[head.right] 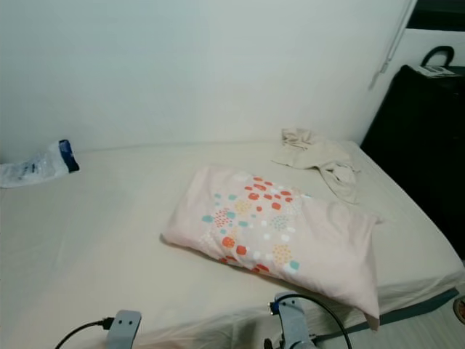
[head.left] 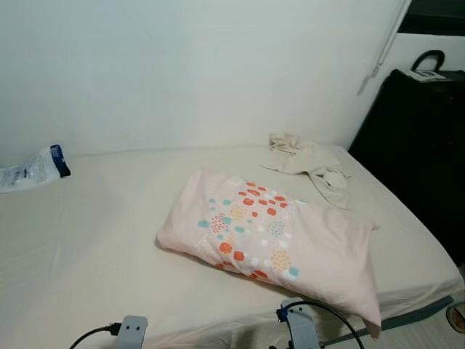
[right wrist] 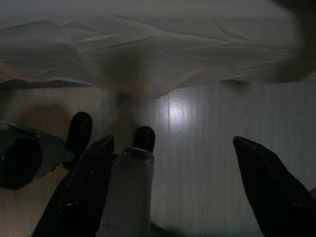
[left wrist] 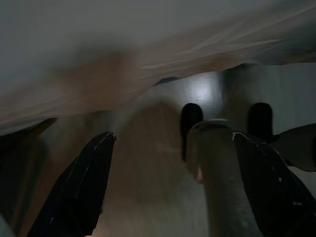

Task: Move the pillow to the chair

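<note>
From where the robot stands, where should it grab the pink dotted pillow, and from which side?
Take the pink dotted pillow at its near long edge, coming in from the bed's front edge. It lies flat and angled on the cream bed sheet, with its near-right corner overhanging, so that soft corner is probably easiest to pinch.

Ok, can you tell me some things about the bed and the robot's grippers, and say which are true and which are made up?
1. The pillow lies flat on the bed. True.
2. A gripper is squeezing the pillow. False: the left gripper and the right gripper both hang open over the floor, beside the bed.
3. The crumpled beige cloth lies on top of the pillow. False: it lies apart, nearer the wall.
4. A clear plastic bag rests by the wall. True.
5. The pillow is plain white. False: it is pale pink with coloured spots.
</note>
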{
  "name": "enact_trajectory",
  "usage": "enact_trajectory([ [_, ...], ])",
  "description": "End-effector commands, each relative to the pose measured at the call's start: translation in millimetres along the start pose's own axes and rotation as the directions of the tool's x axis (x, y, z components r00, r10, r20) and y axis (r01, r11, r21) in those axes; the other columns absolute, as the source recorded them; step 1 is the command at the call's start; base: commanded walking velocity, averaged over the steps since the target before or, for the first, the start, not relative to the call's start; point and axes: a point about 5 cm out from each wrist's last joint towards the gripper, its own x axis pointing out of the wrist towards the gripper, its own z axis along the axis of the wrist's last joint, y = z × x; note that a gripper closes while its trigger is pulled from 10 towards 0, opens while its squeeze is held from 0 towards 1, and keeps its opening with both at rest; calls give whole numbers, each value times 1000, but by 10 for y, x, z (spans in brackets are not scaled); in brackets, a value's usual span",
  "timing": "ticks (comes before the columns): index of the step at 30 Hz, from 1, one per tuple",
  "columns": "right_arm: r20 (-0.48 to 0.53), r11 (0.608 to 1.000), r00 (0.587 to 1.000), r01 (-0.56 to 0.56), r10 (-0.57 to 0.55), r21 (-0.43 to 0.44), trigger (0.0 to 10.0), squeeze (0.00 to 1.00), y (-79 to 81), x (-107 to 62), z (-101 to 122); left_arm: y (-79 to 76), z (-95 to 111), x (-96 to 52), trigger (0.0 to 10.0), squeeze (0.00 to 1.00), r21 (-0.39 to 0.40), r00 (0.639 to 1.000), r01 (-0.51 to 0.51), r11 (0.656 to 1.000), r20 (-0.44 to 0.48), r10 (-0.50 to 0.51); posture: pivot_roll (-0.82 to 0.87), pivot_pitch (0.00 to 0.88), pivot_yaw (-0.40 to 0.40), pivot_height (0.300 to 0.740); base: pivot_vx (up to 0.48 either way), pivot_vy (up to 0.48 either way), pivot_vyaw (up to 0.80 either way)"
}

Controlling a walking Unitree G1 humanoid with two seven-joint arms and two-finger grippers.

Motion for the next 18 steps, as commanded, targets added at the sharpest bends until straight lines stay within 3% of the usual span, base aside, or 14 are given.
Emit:
enact_trajectory([
  [1,-16,1000,1000,2,-2,4,10000,0,-7,-4,-36,-41,-71,-11,10000,0,0,999,23,1000,-23,-23,126,0,-82,740,0,0,0],
  [18,-14,1000,1000,21,-21,7,10000,0,-47,-11,-50,-80,-75,-10,10000,0,22,999,44,999,-25,-43,117,0,-82,740,0,-393,0],
])
